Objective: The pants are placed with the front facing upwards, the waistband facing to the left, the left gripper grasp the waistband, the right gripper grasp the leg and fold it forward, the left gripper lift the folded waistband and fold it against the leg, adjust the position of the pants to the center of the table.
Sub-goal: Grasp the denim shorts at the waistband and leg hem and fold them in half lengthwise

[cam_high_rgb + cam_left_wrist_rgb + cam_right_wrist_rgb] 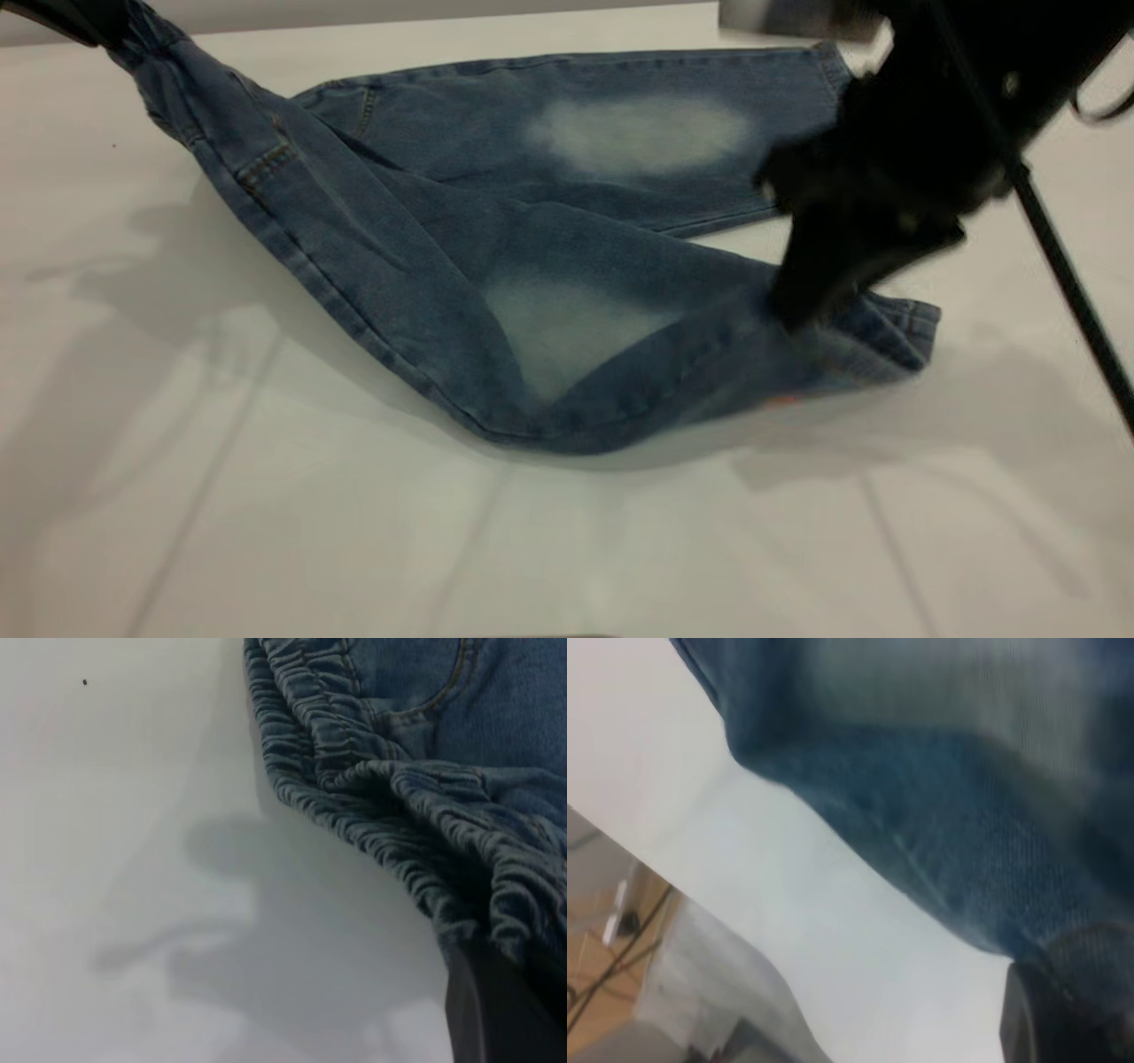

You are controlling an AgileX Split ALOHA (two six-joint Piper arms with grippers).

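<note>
Now: white counter (266, 532) carries blue pants (461, 266), spread centre toward 12 o'clock. Near leg (709, 354) raised at 3 o'clock, right gripper (797, 315) fingers clamped on it. Elastic waistband (381, 806) lifted at 10 o'clock, left gripper (97, 31) fingers closed on it.
</note>
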